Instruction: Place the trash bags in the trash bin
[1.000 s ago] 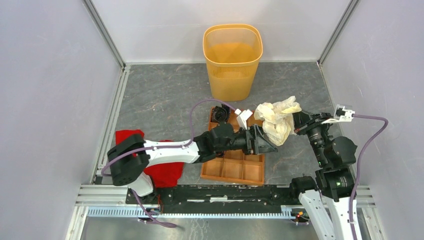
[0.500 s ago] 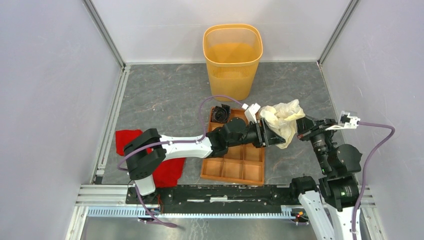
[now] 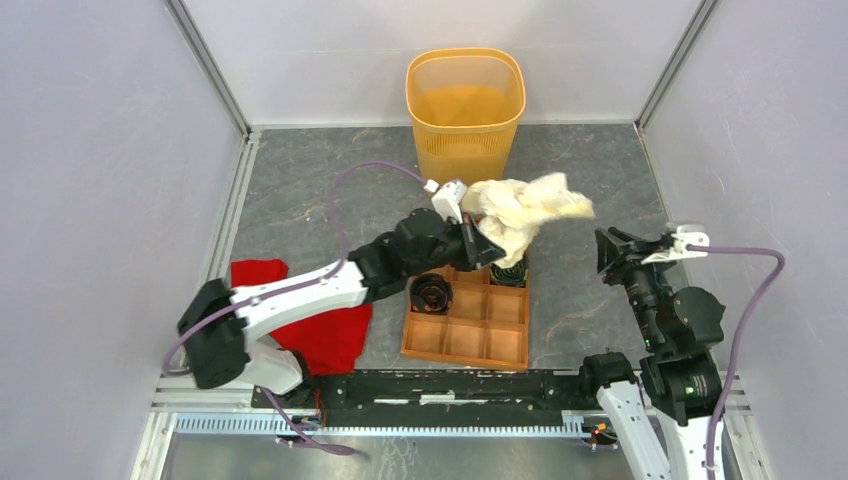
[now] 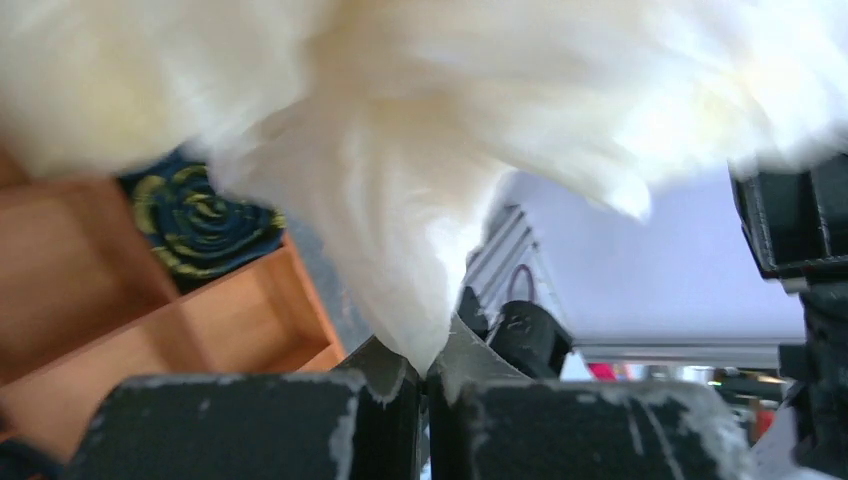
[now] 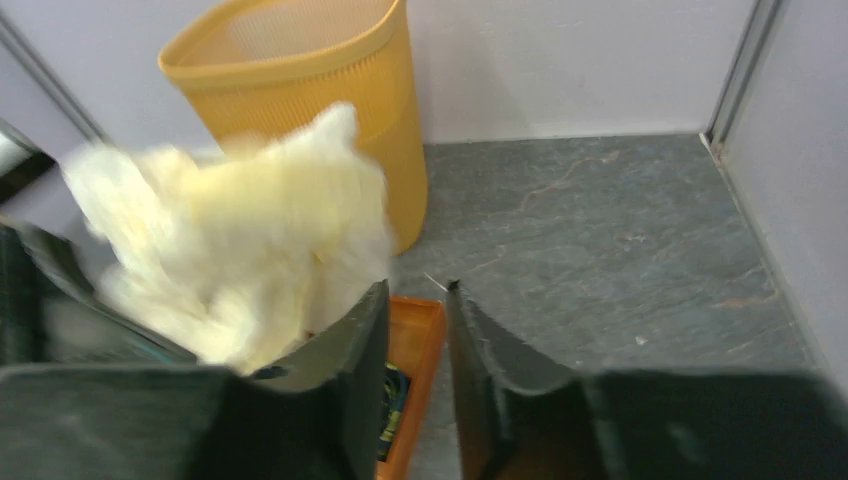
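Observation:
The trash bag [image 3: 520, 207] is a crumpled cream-white film held in the air over the far end of the tray. My left gripper [image 3: 484, 243] is shut on its lower tail. In the left wrist view the bag [image 4: 430, 150] fills the top, blurred, and narrows down into the pinched left gripper [image 4: 428, 375]. The trash bin [image 3: 465, 120], tall and orange-yellow, stands upright at the back wall, beyond the bag. My right gripper [image 3: 612, 248] is open to the right of the bag, apart from it. In its own view the right gripper [image 5: 415, 290] holds nothing, with the bag [image 5: 230, 260] to its left and the bin [image 5: 300, 70] behind.
An orange-brown compartment tray [image 3: 470, 340] lies on the grey floor under the left arm. Two dark rolls [image 3: 432, 293] [image 3: 508, 272] sit in its cells. A red cloth [image 3: 330, 335] lies at the near left. Walls with metal rails close in three sides.
My left gripper has shut on the bag and carried it left and back towards the bin. My right gripper has let the bag go and opened. One dark roll nearer in the tray has come into view.

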Robot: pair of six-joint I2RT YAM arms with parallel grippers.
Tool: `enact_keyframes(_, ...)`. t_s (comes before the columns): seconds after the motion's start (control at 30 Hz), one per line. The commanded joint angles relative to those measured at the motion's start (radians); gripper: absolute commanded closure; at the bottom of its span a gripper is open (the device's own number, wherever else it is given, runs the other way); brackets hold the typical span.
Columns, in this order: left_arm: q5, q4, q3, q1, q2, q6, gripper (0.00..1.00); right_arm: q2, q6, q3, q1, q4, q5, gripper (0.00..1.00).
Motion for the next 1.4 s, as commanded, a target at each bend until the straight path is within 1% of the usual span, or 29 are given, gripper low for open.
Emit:
enact_keyframes(0.0,-0.177,-0.394,0.08,-0.003,-0.188,0.294,0.98,0.059,-0.269,0.043,0.004,0.002,-0.213,0.55)
enact_keyframes(0.03,-0.199,-0.453,0.1,-0.003,-0.22,0.338,0.98,0.072,-0.302,0.037,0.012,0.013,-0.306,0.46)
enact_keyframes(0.1,-0.229,-0.543,0.132,-0.003,-0.261,0.395,0.98,0.088,-0.334,0.019,0.026,0.059,-0.465,0.32)
enact_keyframes(0.13,-0.243,-0.581,0.147,-0.003,-0.275,0.421,0.98,0.098,-0.344,0.015,0.042,0.086,-0.537,0.27)
enact_keyframes(0.17,-0.247,-0.61,0.16,-0.002,-0.289,0.445,0.98,0.107,-0.351,0.017,0.058,0.107,-0.575,0.21)
enact_keyframes(0.2,-0.248,-0.643,0.172,-0.003,-0.298,0.469,0.98,0.125,-0.367,0.033,0.077,0.112,-0.591,0.14)
enact_keyframes(0.23,-0.25,-0.665,0.181,-0.003,-0.309,0.495,0.98,0.149,-0.38,0.07,0.089,0.097,-0.575,0.07)
enact_keyframes(0.3,-0.254,-0.71,0.2,-0.003,-0.321,0.547,0.98,0.226,-0.381,0.159,0.106,0.047,-0.485,0.02)
enact_keyframes(0.37,-0.239,-0.763,0.219,-0.002,-0.324,0.609,0.98,0.32,-0.355,0.213,0.107,0.036,-0.484,0.02)
enact_keyframes(0.5,-0.201,-0.887,0.255,-0.003,-0.319,0.727,0.98,0.524,-0.334,0.299,0.107,0.045,-0.659,0.02)
enact_keyframes(0.6,-0.231,-0.946,0.247,-0.004,-0.327,0.744,0.98,0.59,-0.305,0.277,0.108,0.126,-0.734,0.02)
enact_keyframes(0.67,-0.214,-0.97,0.231,-0.003,-0.333,0.749,0.98,0.653,-0.29,0.266,0.111,0.145,-0.816,0.02)
enact_keyframes(0.7,-0.2,-0.978,0.224,-0.004,-0.336,0.753,0.98,0.687,-0.266,0.263,0.129,0.149,-0.868,0.02)
enact_keyframes(0.73,-0.194,-0.986,0.219,-0.004,-0.34,0.76,0.98,0.725,-0.255,0.257,0.16,0.158,-0.887,0.02)
enact_keyframes(0.77,-0.191,-0.994,0.215,-0.004,-0.343,0.767,0.98,0.745,-0.265,0.256,0.216,0.156,-0.852,0.02)
enact_keyframes(0.8,-0.194,-1.004,0.21,-0.004,-0.345,0.777,0.98,0.759,-0.297,0.256,0.28,0.145,-0.773,0.02)
enact_keyframes(0.87,-0.212,-1.016,0.201,-0.004,-0.353,0.795,0.98,0.766,-0.334,0.239,0.357,0.17,-0.665,0.02)
enact_keyframes(0.97,-0.24,-1.03,0.196,-0.003,-0.362,0.814,0.98,0.807,-0.338,0.225,0.385,0.214,-0.71,0.02)
enact_keyframes(1.03,-0.239,-1.04,0.201,-0.004,-0.369,0.824,0.98,0.842,-0.347,0.232,0.395,0.217,-0.706,0.02)
enact_keyframes(1.1,-0.242,-1.044,0.2,-0.004,-0.383,0.828,0.98,0.877,-0.335,0.234,0.395,0.232,-0.706,0.08)
enact_keyframes(1.2,-0.249,-1.053,0.191,-0.004,-0.407,0.827,0.98,0.919,-0.277,0.224,0.398,0.309,-0.734,0.29)
enact_keyframes(1.27,-0.271,-1.059,0.187,-0.004,-0.425,0.81,0.98,0.937,-0.213,0.222,0.397,0.36,-0.707,0.53)
enact_keyframes(1.33,-0.349,-1.058,0.184,-0.004,-0.443,0.764,0.98,0.94,-0.104,0.198,0.397,0.443,-0.643,0.91)
enact_keyframes(1.37,-0.448,-1.054,0.179,-0.003,-0.458,0.716,0.98,0.935,-0.046,0.18,0.397,0.491,-0.613,0.99)
